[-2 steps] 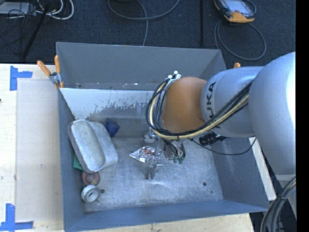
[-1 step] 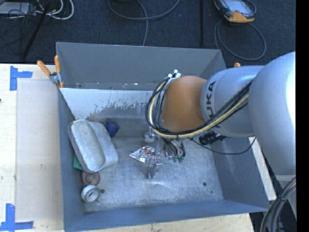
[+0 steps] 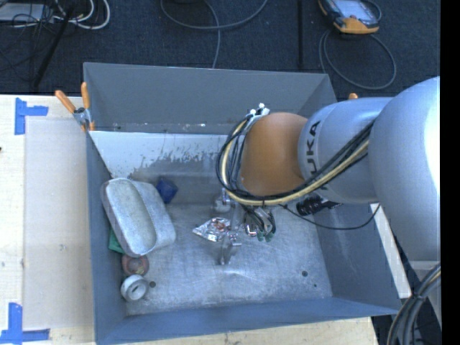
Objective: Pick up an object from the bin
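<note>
Camera view, looking down into a grey metal bin [image 3: 208,99]. The robot arm [image 3: 374,149] comes in from the view's right, w/ an orange wrist cover [image 3: 269,153] and looped yellow and black cables [image 3: 231,160] above the bin's ctr. The gripper [image 3: 227,252] is low, near the bin floor at about the ctr. It sits right against a crumpled silvery wrapper [image 3: 212,228] w/ small red specks, which lies mid-floor just to the view's left of the gripper. Can't tell whether the gripper is apart, together or clamped on the wrapper, as the wrist blocks that part.

The other items are along the view's left side, well apart from the gripper. A large grey oblong padded object [image 3: 136,214] leans by the left wall. A small blue item [image 3: 167,190] is just beside its upper end, and a green item [image 3: 113,243] pokes out from under it. Below these, a brownish round disc [image 3: 134,265] lies near a small silver-white ring-shaped item [image 3: 133,287] in the near-left corner.
</note>
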`<state>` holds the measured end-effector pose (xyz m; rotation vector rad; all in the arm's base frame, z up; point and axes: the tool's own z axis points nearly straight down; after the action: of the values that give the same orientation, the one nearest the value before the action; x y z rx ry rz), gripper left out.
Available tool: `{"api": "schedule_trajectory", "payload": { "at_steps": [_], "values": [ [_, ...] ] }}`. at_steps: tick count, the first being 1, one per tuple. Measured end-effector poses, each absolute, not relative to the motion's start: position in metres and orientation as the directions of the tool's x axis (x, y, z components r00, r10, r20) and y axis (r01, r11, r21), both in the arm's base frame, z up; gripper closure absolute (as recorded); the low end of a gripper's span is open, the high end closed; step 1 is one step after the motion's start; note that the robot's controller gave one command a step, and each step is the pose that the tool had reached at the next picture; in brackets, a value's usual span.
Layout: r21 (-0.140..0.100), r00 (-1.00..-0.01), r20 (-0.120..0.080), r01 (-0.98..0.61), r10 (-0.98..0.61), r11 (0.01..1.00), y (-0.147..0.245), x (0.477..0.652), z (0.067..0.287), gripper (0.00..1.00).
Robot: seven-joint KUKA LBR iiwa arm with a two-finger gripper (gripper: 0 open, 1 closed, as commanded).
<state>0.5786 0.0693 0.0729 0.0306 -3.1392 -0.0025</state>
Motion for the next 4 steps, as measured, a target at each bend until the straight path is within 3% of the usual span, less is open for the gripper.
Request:
{"api": "schedule_trajectory", "payload": {
  "at_steps": [2,3,4],
  "values": [
    [0.001,-1.000,0.003,-0.012,-0.012,1.000,0.070,0.579,0.073,0.00],
    [0.002,-1.000,0.000,-0.011,-0.011,1.000,0.070,0.580,0.076,1.00],
    [0.002,-1.000,-0.006,-0.009,-0.009,1.000,0.070,0.582,0.139,1.00]
  ]
}}
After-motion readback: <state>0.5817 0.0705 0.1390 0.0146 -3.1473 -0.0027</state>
